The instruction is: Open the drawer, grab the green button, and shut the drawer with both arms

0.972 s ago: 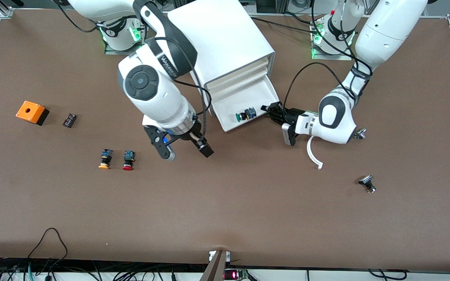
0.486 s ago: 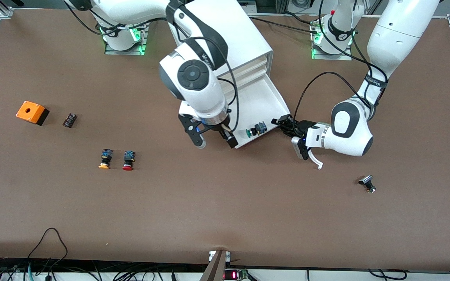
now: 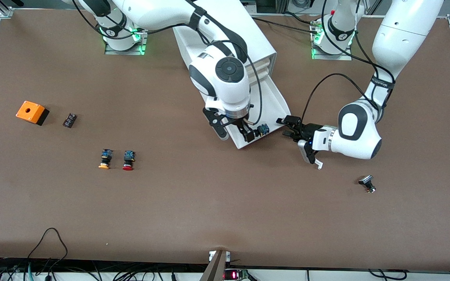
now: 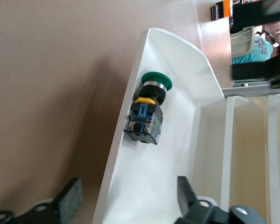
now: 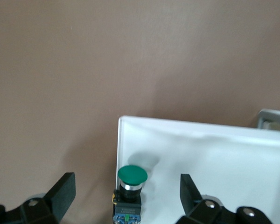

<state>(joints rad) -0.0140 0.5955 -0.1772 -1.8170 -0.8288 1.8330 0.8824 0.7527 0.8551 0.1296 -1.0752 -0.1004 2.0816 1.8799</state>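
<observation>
The drawer (image 3: 276, 102) stands pulled out of the white cabinet (image 3: 260, 43). The green-capped button (image 3: 263, 129) lies inside it against the front wall, also seen in the left wrist view (image 4: 145, 116) and the right wrist view (image 5: 132, 176). My right gripper (image 3: 234, 134) is open over the drawer's front corner, and in its wrist view (image 5: 126, 192) the button lies between the spread fingers. My left gripper (image 3: 290, 127) is open at the drawer's side toward the left arm's end. In its own view (image 4: 128, 198) the fingers straddle the drawer's (image 4: 178, 65) front wall without touching it.
On the table toward the right arm's end lie an orange-capped button (image 3: 104, 159), a red-capped button (image 3: 128, 160), a small black part (image 3: 69, 120) and an orange box (image 3: 32, 112). A black-and-silver part (image 3: 366, 183) lies toward the left arm's end.
The drawer has slid farther out with the left gripper at its side. The right arm has swung from over the bare table to over the drawer's front corner.
</observation>
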